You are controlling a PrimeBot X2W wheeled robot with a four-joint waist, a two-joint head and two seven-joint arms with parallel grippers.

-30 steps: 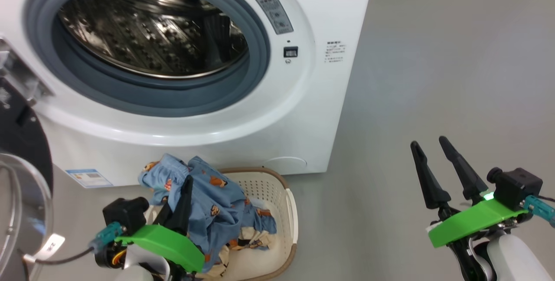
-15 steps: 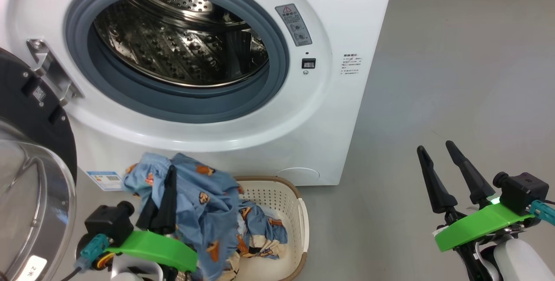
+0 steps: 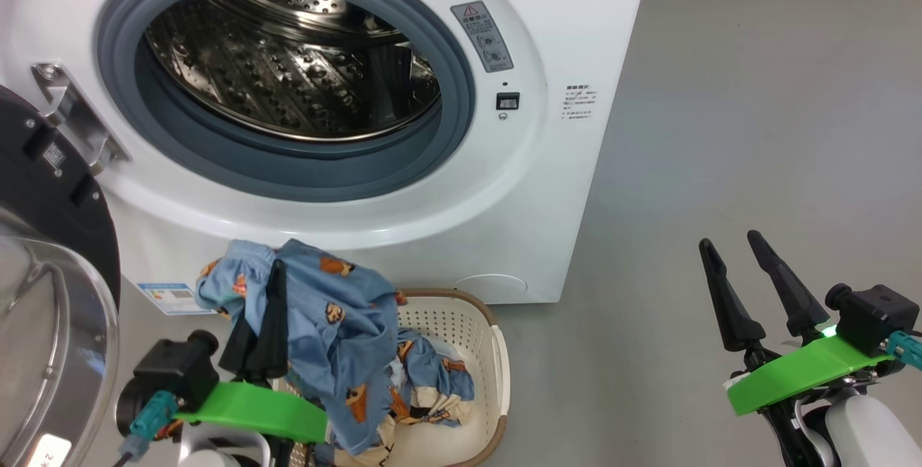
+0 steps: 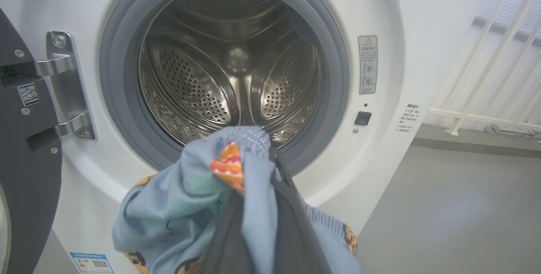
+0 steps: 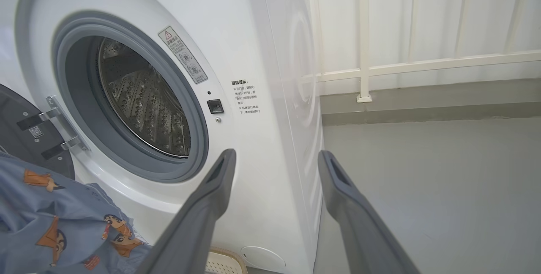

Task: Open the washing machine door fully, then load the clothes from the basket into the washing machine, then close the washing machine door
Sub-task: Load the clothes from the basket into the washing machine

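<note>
The washing machine (image 3: pixel 547 186) stands with its steel drum (image 3: pixel 288 63) open and nothing inside. The washing machine door (image 3: pixel 50 236) is swung out at the left, its glass bowl facing me. Below the opening, the basket (image 3: pixel 490 352) sits on the floor with clothes (image 3: pixel 432 380) in it. My left gripper (image 3: pixel 276 269) is shut on a light blue garment (image 3: pixel 331 308) that hangs above the basket's left end. In the left wrist view that garment (image 4: pixel 198 206) drapes over my gripper (image 4: pixel 279 181), just before the drum's lower lip (image 4: pixel 236 67). My right gripper (image 3: pixel 727 238) stands open and holds nothing, over bare floor to the right.
The grey floor (image 3: pixel 756 92) stretches to the right of the machine. A white railing (image 5: pixel 422 64) and wall run behind it. The door's metal hinge (image 4: pixel 63 83) juts out at the opening's left. The right gripper (image 5: pixel 277 155) points at the machine's front right corner (image 5: pixel 262 54).
The head camera has shifted, showing more of the door. My left gripper has lifted the blue garment up and to the left out of the basket. The right gripper stays open.
</note>
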